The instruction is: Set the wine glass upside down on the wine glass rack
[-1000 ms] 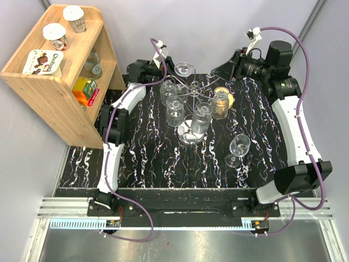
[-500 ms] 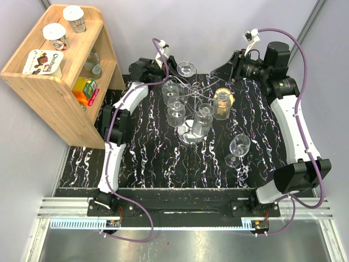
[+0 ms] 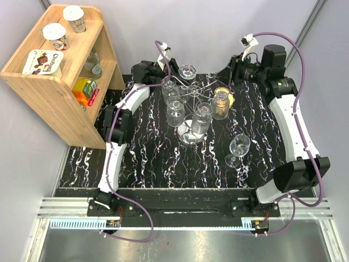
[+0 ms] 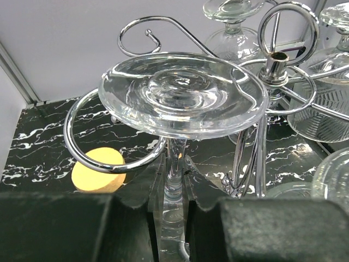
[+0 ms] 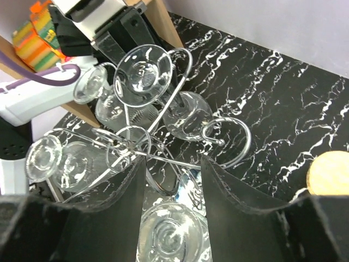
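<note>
Starting at the far left, a wooden shelf stands beside the counter, and right of it the left hand is pinching the stem of the wine glass. This glass is upside down, with its foot just above a curled arm of the wine glass rack, which stands at the far middle of the counter with other glasses on it. Further right, one more glass stands upright nearer on the counter, and at the far right the right hand is above the rack, its fingers spread apart and gripping nothing.
</note>
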